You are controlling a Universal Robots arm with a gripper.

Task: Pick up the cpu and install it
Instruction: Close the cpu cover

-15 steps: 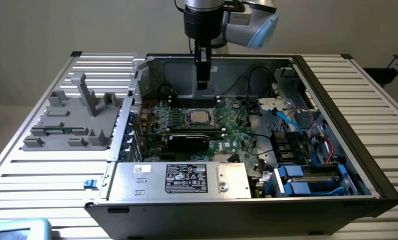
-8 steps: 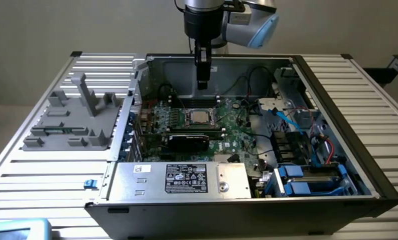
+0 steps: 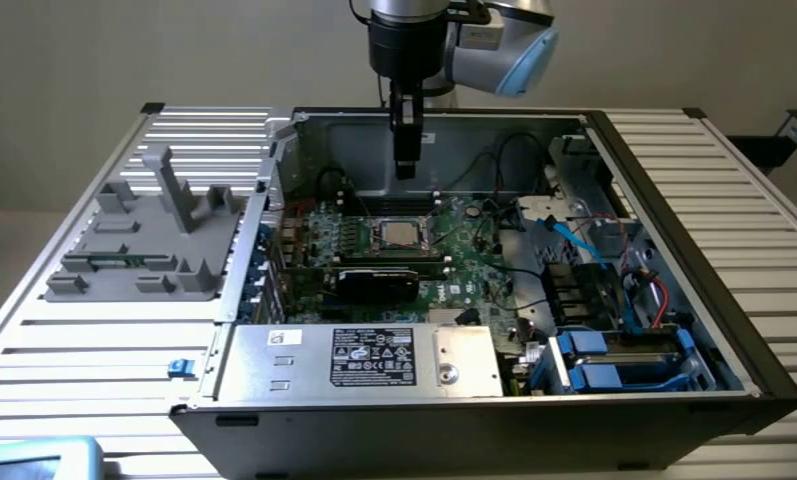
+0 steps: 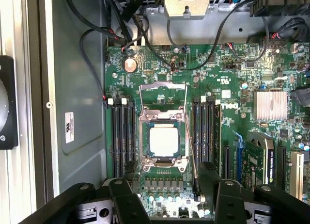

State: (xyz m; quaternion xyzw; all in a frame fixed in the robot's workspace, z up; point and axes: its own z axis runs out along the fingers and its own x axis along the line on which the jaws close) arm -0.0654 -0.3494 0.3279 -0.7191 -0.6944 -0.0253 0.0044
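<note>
Two fingers parted and empty above a seated cpu

Both jaws are standing well apart with nothing between them. The gripper (image 4: 167,202) is holding nothing and is hanging above the open computer case (image 3: 693,250), clear of the motherboard (image 4: 232,88). Below it the cpu (image 4: 166,140) is lying flat inside the socket (image 4: 145,118), its silver top facing up and its sides looking square to the frame. By that showing, picking and placing are looking done. The hinged load plate (image 4: 163,90) appears to be lying open, so the clamping is seemingly remaining. Memory slots (image 4: 121,136) are flanking the socket closely on both sides, and a black graphics card (image 3: 378,283) is sitting just beside it in the exterior view. Cables (image 4: 116,20) are looping near the board's edge, while the space directly above the chip is looking free.
</note>
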